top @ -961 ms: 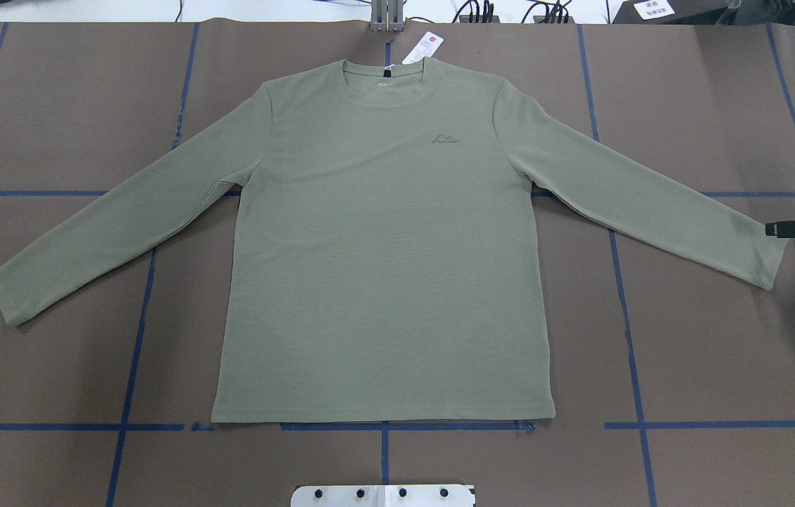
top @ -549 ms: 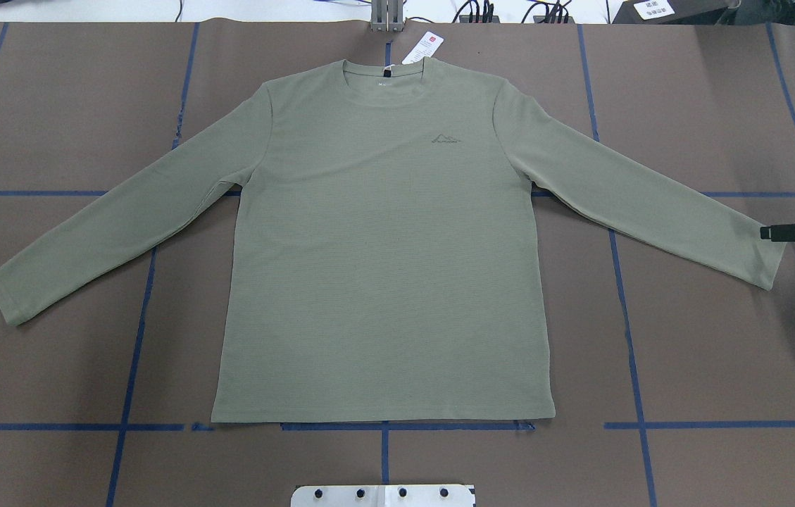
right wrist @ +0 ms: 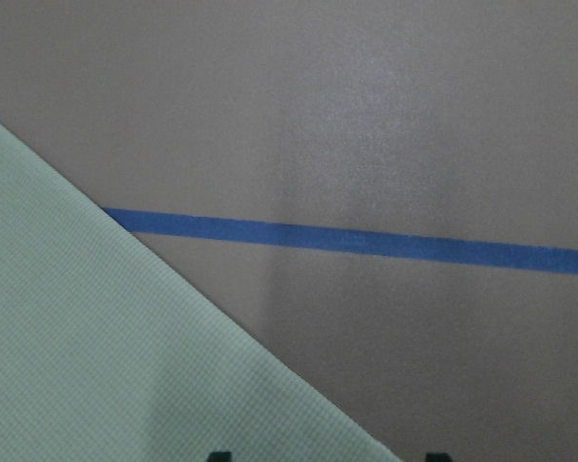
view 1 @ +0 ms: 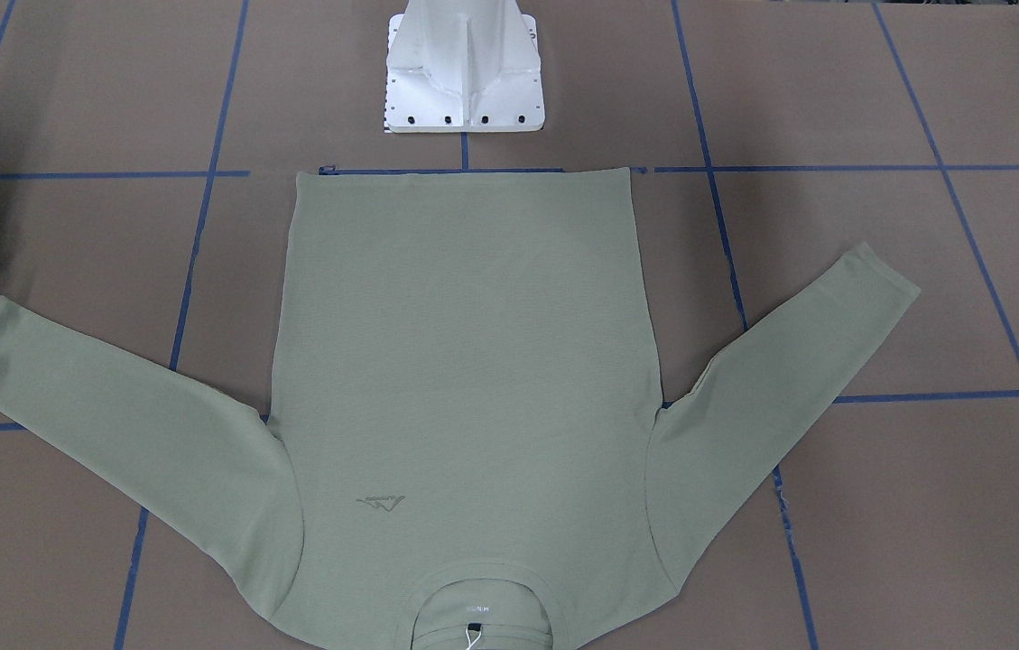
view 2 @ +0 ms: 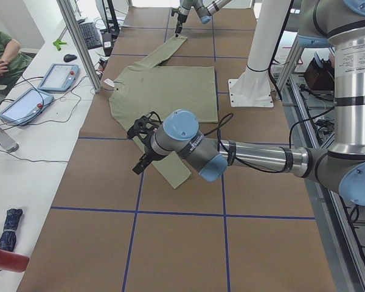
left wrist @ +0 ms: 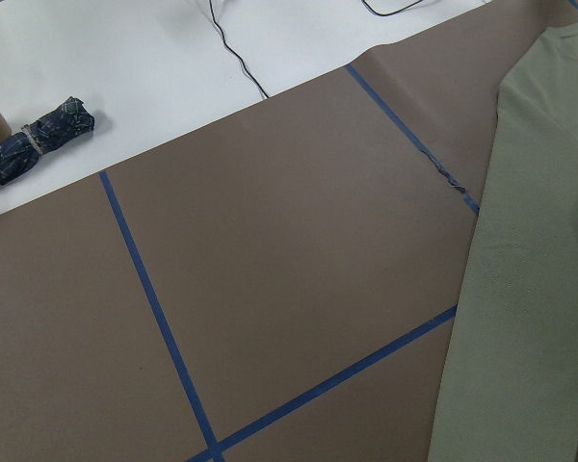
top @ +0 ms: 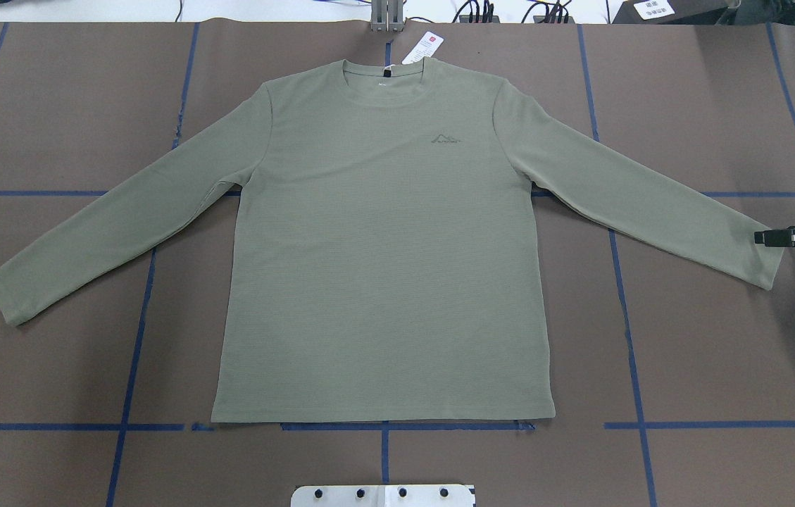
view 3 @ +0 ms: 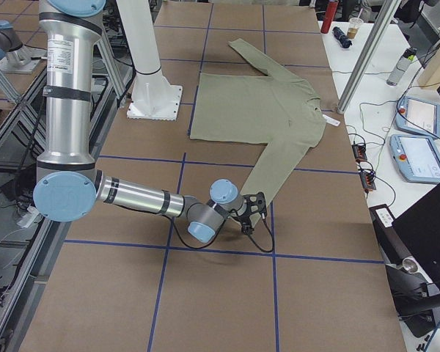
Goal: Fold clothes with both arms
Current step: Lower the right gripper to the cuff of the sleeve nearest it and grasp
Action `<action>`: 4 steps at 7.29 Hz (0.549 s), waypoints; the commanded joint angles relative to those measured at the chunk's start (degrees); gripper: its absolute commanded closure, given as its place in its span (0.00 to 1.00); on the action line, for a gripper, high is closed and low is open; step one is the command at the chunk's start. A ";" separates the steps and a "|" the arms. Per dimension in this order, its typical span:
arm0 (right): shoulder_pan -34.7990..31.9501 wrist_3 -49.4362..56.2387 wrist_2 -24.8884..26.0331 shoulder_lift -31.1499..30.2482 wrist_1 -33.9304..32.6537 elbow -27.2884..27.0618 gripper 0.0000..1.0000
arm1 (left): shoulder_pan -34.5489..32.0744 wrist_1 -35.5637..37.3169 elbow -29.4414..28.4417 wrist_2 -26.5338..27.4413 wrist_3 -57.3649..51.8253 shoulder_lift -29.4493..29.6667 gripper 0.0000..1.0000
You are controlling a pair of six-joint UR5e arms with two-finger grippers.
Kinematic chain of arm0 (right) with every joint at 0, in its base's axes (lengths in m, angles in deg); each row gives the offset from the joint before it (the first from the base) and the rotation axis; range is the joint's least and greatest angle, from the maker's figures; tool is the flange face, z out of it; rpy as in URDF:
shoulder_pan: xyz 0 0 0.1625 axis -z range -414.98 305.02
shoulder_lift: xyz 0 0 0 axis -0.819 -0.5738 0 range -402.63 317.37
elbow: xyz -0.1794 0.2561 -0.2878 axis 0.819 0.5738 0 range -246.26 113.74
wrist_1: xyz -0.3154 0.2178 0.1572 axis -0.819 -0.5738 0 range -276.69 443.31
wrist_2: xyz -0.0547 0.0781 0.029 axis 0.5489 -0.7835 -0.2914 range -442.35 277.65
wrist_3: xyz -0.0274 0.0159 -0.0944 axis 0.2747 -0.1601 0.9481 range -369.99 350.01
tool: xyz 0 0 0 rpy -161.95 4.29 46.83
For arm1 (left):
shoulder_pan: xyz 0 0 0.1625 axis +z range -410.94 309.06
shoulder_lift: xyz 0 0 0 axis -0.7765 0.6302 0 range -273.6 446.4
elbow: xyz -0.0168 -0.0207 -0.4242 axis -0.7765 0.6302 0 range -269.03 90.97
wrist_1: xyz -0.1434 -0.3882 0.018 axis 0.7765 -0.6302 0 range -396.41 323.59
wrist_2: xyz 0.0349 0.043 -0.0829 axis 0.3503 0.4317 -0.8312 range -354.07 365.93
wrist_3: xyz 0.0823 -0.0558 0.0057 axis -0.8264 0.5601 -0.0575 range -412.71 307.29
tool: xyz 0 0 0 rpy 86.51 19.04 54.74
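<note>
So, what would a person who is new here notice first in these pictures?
First comes the sage-green long-sleeved knit shirt, spread flat and face up in the middle of the brown table, which is marked with blue tape lines. Next is the black right gripper, at the cuff of one sleeve by the overhead view's right edge, with its jaws apart.

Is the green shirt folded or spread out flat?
Spread flat. The shirt lies front up, both sleeves stretched outward, with no part folded over.

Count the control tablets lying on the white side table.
2 control tablets on the white table beyond the shirt's collar: the farther tablet, the nearer tablet in the right view. No others show.
</note>
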 commanded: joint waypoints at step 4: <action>-0.13 0.10 -1.25 -0.07 -0.01 -0.96 1.00 | 0.00 -0.01 0.00 0.00 -0.26 -0.10 0.00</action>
